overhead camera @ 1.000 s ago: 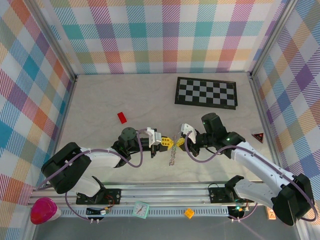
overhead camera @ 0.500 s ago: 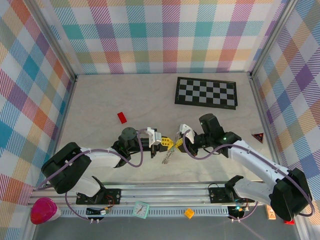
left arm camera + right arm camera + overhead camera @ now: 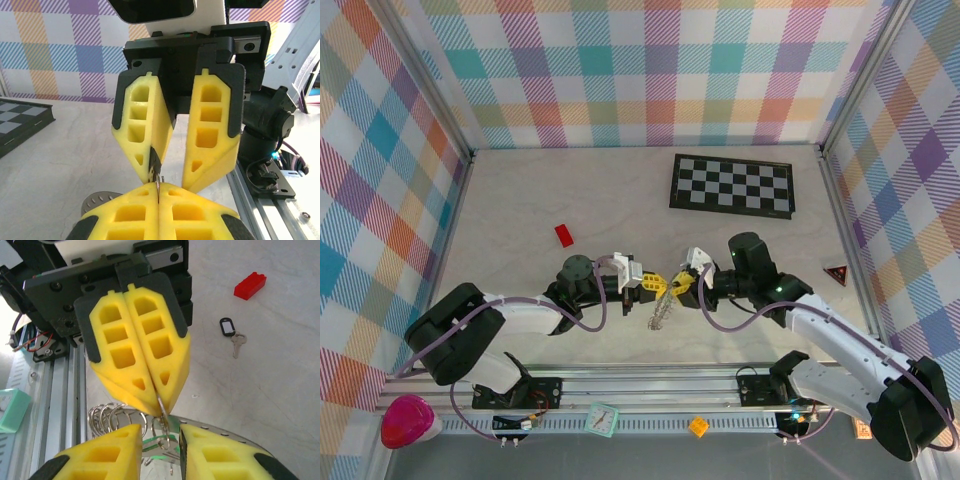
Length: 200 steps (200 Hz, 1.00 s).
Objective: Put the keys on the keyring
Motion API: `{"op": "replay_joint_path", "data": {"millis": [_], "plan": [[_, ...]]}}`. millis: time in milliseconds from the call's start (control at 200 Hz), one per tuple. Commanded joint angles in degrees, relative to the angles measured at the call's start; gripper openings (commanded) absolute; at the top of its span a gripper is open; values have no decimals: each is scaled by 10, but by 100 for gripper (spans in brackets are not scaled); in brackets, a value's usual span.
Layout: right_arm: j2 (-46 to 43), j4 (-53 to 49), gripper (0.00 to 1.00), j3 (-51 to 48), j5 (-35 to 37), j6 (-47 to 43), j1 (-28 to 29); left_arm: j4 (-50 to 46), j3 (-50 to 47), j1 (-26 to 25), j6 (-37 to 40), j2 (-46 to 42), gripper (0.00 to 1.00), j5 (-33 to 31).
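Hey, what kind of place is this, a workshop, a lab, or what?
Probably a robot test cell in a lab: a left arm and right arm bolted to a metal rail, plaid panels walling in the table, and a checkerboard, maybe for calibrating cameras.

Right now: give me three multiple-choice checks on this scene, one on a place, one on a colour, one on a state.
1. Where is the black-headed key?
A. Lying on the table
B. In a cup
C. On a shelf

2. What colour is the small block?
A. Blue
B. Red
C. Green

3. How is the left hand?
A. Wide open
B. Shut on the keyring
C. Shut on the small block

Answers:
1 A: the key lies flat on the bare tabletop.
2 B: the block is plainly red in the right wrist view.
3 B: its yellow fingers meet on the ring's thin wire.
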Motion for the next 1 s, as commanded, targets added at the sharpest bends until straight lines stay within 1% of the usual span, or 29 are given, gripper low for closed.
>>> {"op": "replay_joint_path", "data": {"millis": [0,345,420,490,610,645,680,705,730,765,835,885,935,995], "plan": [[5,34,24,-5,-7,9,0,45,10,-7,-9,5,0,20],[30,51,13,0,-33,15,0,52,13,-7,-16,9,0,21],[34,52,8,0,-36,14,0,53,14,-7,-18,10,0,20],[35,49,0,3,-37,10,0,54,15,-6,-19,9,0,19],[37,10,0,21,-38,-15,0,47,15,-7,-17,6,0,3],[37,-13,0,31,-33,-30,0,37,13,-7,-10,3,9,-6],[37,-40,0,42,-27,-49,0,15,12,-7,5,-2,23,-17],[40,-60,0,52,-22,-63,0,-9,12,-7,20,-8,30,-25],[41,-80,0,61,-16,-76,0,-43,13,-6,39,-18,33,-31],[42,-105,0,72,-8,-96,1,-104,23,-6,72,-34,35,-33],[45,-149,0,94,6,-132,4,-280,59,-6,159,-62,35,-44],[48,-173,0,108,18,-154,9,-381,89,-7,212,-71,35,-60],[53,-192,0,121,35,-173,15,-428,104,-7,235,-74,35,-78],[59,-207,0,135,55,-189,22,-444,111,-7,244,-79,35,-83]]}}
